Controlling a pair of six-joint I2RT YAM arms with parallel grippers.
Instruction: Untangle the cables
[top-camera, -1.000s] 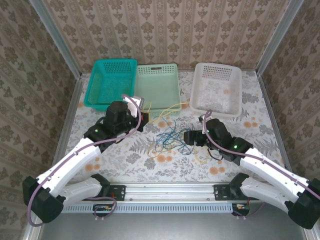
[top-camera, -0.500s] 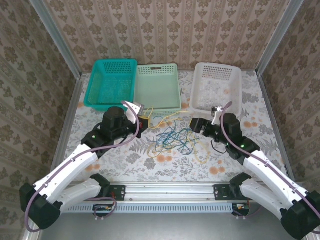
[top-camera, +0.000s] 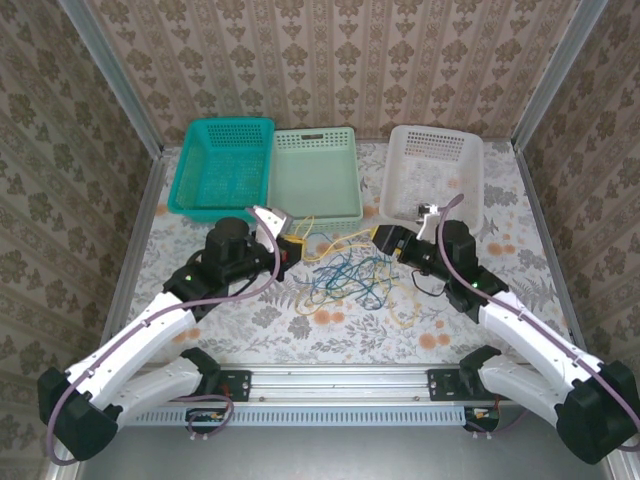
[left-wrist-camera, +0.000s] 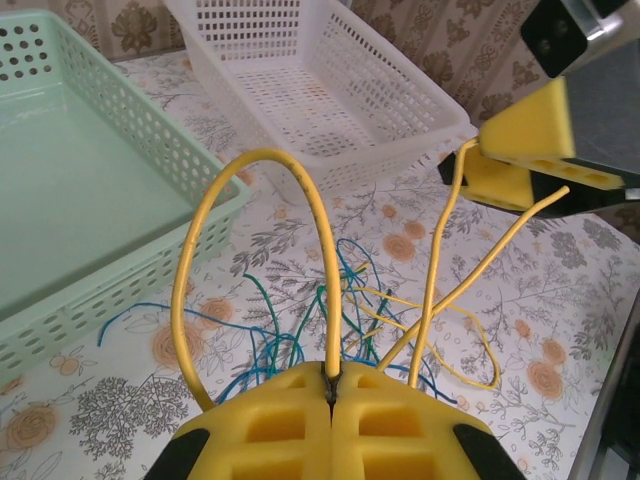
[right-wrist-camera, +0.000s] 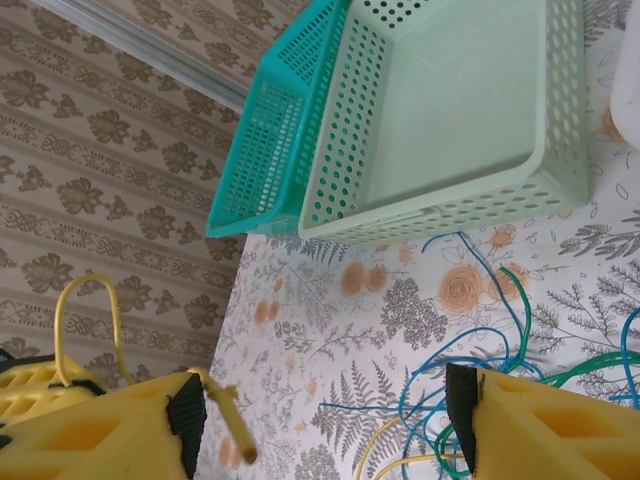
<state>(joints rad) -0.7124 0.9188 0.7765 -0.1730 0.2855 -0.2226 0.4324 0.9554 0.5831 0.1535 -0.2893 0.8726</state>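
Note:
The cables (top-camera: 345, 275) lie in a loose blue, green and yellow tangle on the flowered table (top-camera: 250, 315), between both arms. My left gripper (top-camera: 290, 243) is shut on a yellow cable (left-wrist-camera: 322, 240), which rises from the pinched pads (left-wrist-camera: 331, 375) in a tall loop. Blue and green strands (left-wrist-camera: 262, 340) sprawl on the cloth below. My right gripper (top-camera: 385, 240) hovers at the tangle's far right, facing the left one. Its jaws (right-wrist-camera: 320, 430) stand open, and a free yellow cable end (right-wrist-camera: 228, 418) rests beside the left pad. Blue cable (right-wrist-camera: 450, 350) curls underneath.
Three baskets line the back: teal (top-camera: 222, 165), pale green (top-camera: 318, 175) and white (top-camera: 433, 180). The green basket's wall (left-wrist-camera: 150, 230) stands close to the left of the held loop. Patterned walls enclose the table on three sides.
My right gripper has swung away from the near right toward the held yellow cable, its jaws narrowing. The left gripper has shifted slightly right with its cable, still holding it above the tangle.

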